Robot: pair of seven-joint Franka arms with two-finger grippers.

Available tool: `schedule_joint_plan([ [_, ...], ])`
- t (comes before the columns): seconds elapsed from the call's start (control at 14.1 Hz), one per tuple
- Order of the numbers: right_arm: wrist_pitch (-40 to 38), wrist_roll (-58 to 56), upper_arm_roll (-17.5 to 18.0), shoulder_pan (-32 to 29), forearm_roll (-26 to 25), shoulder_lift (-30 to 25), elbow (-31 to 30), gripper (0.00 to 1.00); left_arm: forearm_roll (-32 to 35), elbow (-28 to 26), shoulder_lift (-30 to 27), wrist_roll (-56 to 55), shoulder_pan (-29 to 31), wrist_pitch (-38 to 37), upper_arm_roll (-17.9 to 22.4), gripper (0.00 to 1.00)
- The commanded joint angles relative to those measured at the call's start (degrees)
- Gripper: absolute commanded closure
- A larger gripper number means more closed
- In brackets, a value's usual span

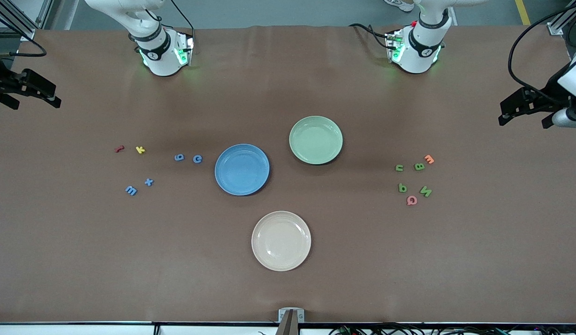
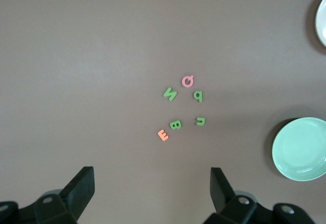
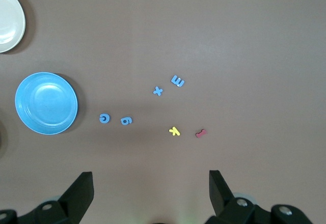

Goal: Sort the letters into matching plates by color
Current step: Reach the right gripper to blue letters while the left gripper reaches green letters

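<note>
Now: left hand [image 2: 153, 191] spread | right hand [image 3: 151, 193] spread | plates [image 1: 242, 169] round, glossy | letters [image 1: 178, 157] foam

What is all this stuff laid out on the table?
blue plate: one, mid-table.
green plate: one, pale, beside the blue plate, farther from the camera.
cream plate: one, nearest the camera.
blue letters: four, loose, toward the right arm's end.
red letter, yellow letter: one each, beside the blue ones.
green letters: four, loose, toward the left arm's end.
orange letter, pink letter: one each, among the green ones.
table: one, brown.
right gripper: open, waiting above the blue letters' end.
left gripper: open, moving above the green letters' end.
</note>
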Motion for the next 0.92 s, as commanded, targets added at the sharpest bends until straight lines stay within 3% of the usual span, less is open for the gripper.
schedule_joint_plan([
  [0.0,-0.4,-0.4,0.3,-0.7,0.3,-0.9,-0.2,0.00,-1.5,0.7,6.2,0.8,0.0,-0.1,-0.2,0.00],
  [0.21,0.2,-0.1,0.3,-0.8,0.3,0.5,1.5,0.00,-1.5,-2.0,10.9,1.0,-0.2,4.7,-0.3,0.00],
  [0.36,0.4,-0.2,0.3,-0.9,0.4,6.7,2.3,0.00,-1.2,-5.8,13.3,1.6,-0.3,11.8,-0.3,0.00],
  [0.64,3.7,-1.0,0.2,-3.0,-0.7,18.1,6.0,0.00,-0.5,-6.4,20.5,4.1,-0.8,19.2,-0.4,0.00],
  [0.85,10.5,-0.2,0.3,-3.6,-1.5,20.1,2.7,0.00,0.1,-8.6,22.6,9.0,-0.8,22.6,-0.4,0.00],
])
